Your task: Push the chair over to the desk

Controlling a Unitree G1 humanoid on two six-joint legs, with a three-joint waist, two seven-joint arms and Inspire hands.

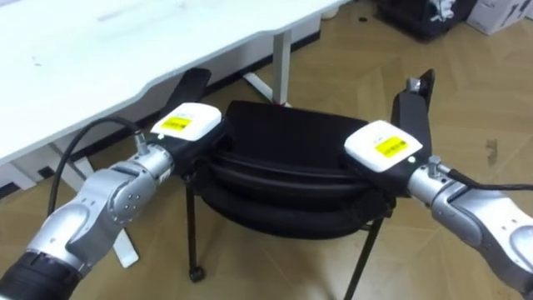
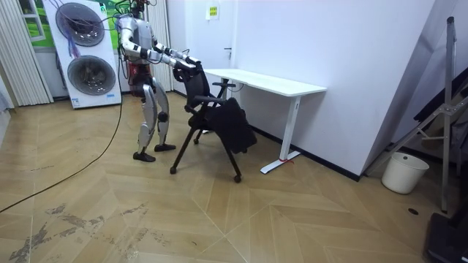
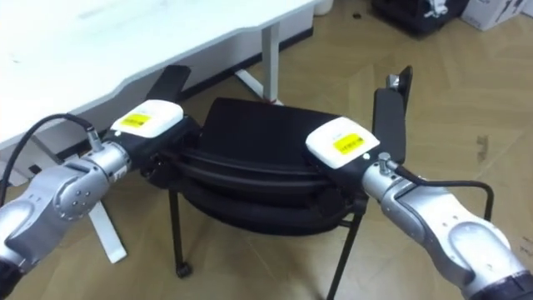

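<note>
A black chair (image 1: 291,142) on thin legs with castors stands before me, its seat pointing at a white desk (image 1: 125,50). My left hand (image 1: 187,125) lies on the left end of the backrest's top edge, and my right hand (image 1: 383,147) on the right end. Both hands are closed on the dark backrest. The chair's armrests (image 1: 414,112) stick up on either side. In the room view I stand behind the chair (image 2: 212,109) with both arms stretched forward, and the desk (image 2: 270,82) is just beyond it.
The desk's white leg (image 1: 281,67) and foot stand right behind the chair. Stacked washing machines (image 2: 91,73) are behind me. A white bucket (image 2: 404,172) and a metal frame (image 2: 446,109) stand at the room view's right. Dark items (image 1: 425,17) lie on the wooden floor beyond.
</note>
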